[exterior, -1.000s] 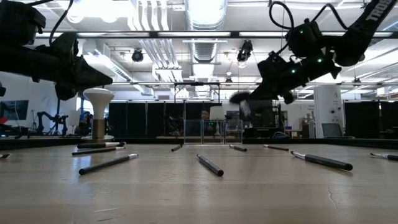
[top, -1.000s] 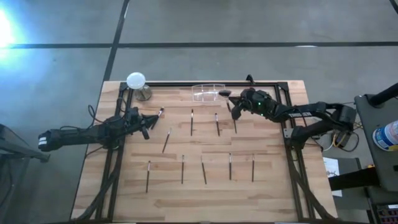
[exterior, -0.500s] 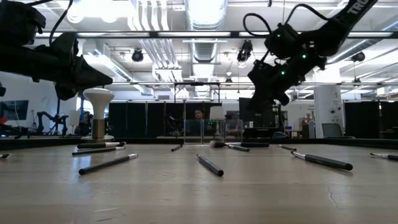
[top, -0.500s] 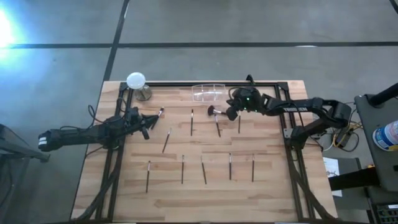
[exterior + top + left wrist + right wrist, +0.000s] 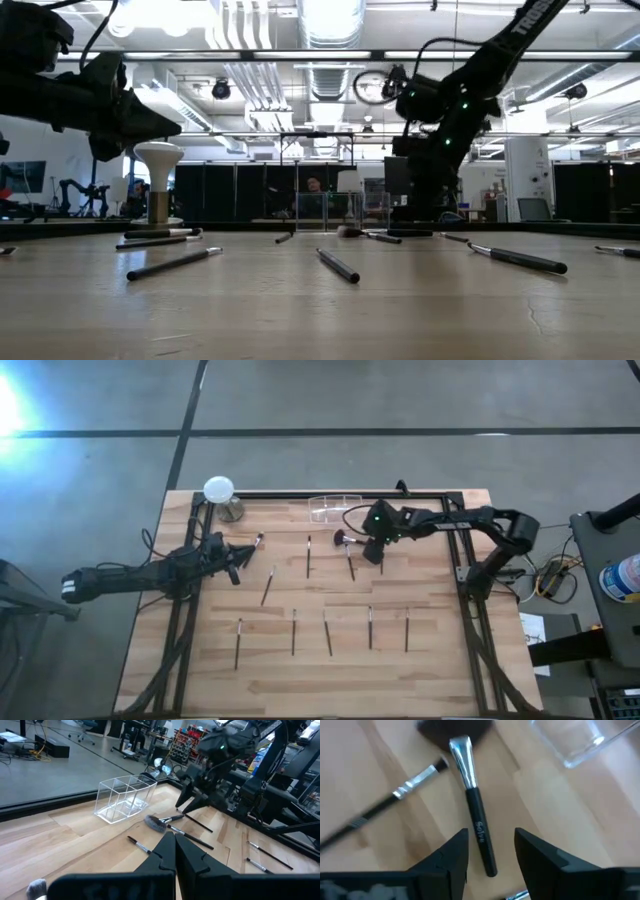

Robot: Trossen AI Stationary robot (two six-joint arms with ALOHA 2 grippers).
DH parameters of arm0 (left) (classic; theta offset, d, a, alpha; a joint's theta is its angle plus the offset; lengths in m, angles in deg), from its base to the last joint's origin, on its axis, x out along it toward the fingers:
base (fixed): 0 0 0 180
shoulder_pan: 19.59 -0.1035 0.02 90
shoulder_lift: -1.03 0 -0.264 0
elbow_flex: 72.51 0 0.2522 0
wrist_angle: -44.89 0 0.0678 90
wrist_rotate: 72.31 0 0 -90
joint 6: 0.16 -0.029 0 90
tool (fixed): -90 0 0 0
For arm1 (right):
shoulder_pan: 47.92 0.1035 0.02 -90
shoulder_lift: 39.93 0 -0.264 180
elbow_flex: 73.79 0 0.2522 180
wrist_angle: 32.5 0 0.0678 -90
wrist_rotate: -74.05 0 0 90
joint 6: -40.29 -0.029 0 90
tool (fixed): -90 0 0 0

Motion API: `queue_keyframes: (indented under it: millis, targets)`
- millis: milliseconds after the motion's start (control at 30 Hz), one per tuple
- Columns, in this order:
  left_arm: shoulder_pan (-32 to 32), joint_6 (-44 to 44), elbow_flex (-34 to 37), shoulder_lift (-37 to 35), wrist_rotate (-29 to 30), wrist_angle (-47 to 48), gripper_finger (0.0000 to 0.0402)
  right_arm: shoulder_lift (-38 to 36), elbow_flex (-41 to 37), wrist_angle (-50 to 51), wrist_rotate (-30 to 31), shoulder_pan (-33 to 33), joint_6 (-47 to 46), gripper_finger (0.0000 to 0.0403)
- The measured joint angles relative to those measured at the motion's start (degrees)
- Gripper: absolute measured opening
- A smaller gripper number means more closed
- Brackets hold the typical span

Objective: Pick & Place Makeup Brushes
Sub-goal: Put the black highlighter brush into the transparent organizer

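A makeup brush with a fluffy dark head lies flat on the wooden table, just in front of the clear container. My right gripper stands open above it and points steeply down. Its fingers stand on either side of the handle's free end without touching it. Several other thin makeup brushes lie spread over the table. My left gripper hangs shut and holding nothing over the table's left side.
A white ball-topped metal stand is at the far left corner. The clear container sits at the far edge, in the middle. A thin brush lies close beside the fluffy one. A dark frame borders the table.
My right gripper has gone down, and has tipped from nearly level to steeply downward. It has let go of the fluffy brush. The brush was up at the gripper near the container and now lies flat on the table.
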Motion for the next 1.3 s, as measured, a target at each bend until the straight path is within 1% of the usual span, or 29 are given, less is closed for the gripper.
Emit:
queue_keyframes:
  millis: [100,267,533,600,733,833,933,1033,1200,1300]
  targets:
    - [0.0,0.0,0.0,0.0,0.0,0.0,0.0,3.2,2.8,2.7,0.0,0.0,1.5,0.0149]
    - [0.0,0.1,0.0,0.0,-0.1,0.0,0.0,6.9,5.9,5.7,0.3,0.1,3.4,0.0121]
    - [-0.1,-0.2,0.0,0.1,1.4,0.0,0.0,8.9,7.3,6.2,-2.3,0.0,5.2,0.0043]
    - [-0.1,0.0,0.0,0.4,1.5,0.0,0.0,8.4,7.2,6.2,-2.4,0.0,5.3,0.003]
    - [-0.1,1.5,0.0,0.4,1.6,-0.3,0.0,6.5,6.9,5.8,-2.4,0.0,5.3,0.0029]
    - [-0.1,1.7,0.0,0.4,1.6,-1.0,0.0,2.7,5.9,3.9,-2.6,0.2,4.6,0.003]
    - [-0.1,1.7,0.0,0.4,1.6,-2.2,0.0,-1.1,3.3,1.1,-2.6,0.5,3.6,0.003]
    - [-0.1,1.6,0.0,0.5,1.5,-4.2,0.0,-5.4,-0.1,-5.5,-2.7,1.0,2.8,0.003]
    - [-0.1,1.6,0.0,1.7,-0.2,-8.6,0.0,-10.4,-7.4,-24.2,-4.1,2.0,-0.7,0.0029]
    - [-0.1,1.2,0.0,4.0,-1.4,-14.6,0.0,-11.7,-11.1,-37.8,-6.0,3.2,-3.2,0.0029]
